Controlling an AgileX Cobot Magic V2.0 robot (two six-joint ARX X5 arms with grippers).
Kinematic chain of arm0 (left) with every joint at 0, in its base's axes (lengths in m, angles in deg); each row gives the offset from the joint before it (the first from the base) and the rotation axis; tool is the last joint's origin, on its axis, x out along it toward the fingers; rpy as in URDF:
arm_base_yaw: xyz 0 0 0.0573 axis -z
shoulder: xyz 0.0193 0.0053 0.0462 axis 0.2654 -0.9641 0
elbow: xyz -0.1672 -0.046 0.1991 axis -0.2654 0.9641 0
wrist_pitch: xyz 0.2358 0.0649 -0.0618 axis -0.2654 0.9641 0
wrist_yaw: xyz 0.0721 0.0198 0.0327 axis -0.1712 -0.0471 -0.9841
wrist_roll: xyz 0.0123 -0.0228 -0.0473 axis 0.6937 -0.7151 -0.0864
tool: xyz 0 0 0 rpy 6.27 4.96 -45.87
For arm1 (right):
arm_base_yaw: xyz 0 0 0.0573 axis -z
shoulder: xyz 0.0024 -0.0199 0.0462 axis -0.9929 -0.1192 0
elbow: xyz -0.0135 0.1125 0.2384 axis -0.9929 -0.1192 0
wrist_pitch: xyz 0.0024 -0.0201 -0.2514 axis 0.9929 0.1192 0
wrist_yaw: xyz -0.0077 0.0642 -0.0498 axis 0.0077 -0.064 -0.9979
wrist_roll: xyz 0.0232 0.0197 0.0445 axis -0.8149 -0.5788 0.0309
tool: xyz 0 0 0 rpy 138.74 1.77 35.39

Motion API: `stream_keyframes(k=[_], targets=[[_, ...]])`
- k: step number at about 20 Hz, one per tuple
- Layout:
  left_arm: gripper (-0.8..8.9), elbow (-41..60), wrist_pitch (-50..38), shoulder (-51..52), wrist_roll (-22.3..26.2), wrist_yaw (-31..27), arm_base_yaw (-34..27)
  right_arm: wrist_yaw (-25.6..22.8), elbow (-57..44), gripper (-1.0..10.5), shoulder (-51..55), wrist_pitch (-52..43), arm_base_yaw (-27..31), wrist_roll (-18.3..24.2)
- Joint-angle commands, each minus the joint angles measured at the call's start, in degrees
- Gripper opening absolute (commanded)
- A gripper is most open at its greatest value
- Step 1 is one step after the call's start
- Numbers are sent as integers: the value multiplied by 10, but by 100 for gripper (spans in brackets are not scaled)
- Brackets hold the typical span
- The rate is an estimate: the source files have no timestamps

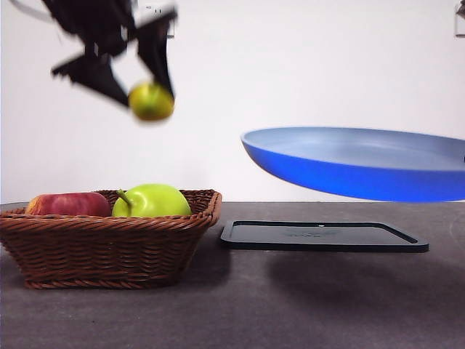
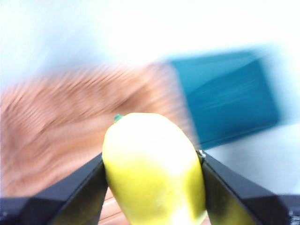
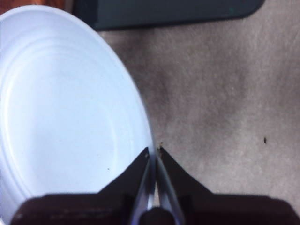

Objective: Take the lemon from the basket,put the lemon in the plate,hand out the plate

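The lemon (image 2: 153, 168) sits clamped between the left gripper's (image 2: 152, 187) 2 jaws — right gripper (image 3: 153, 154) pinches the plate's (image 3: 70, 117) rim.

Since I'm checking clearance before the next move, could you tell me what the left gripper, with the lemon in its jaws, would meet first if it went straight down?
Probably the basket: the left gripper holds the lemon above the green apple, though depth is unclear.

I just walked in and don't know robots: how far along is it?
Done: the lemon is out of the basket, gripped mid-air by the left gripper. In hand: the right gripper holds the plate aloft by its rim. Left: lemon onto plate, then hand it out.
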Motion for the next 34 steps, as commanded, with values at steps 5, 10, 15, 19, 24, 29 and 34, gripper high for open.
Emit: stream_keyframes(k=[5,10,15,19,24,29,34], targets=[[204,-7,-22,44,12,68,170,7,7,3,-76,-18,-4,-15],[204,-7,-42,-9,43,-63,301,7,7,3,-79,-17,-4,-14],[204,-7,-52,-83,61,-82,346,8,7,3,-79,-15,-4,-14],[206,-7,-55,-130,61,-79,350,7,7,3,-79,-14,-4,-14],[210,-7,-56,-148,66,-78,350,8,7,3,-79,-13,-4,-14],[342,-7,-59,-150,93,-76,350,8,7,3,-79,-13,-4,-12],[389,-7,-59,-150,87,-59,350,42,7,3,-79,-13,-4,-16]])
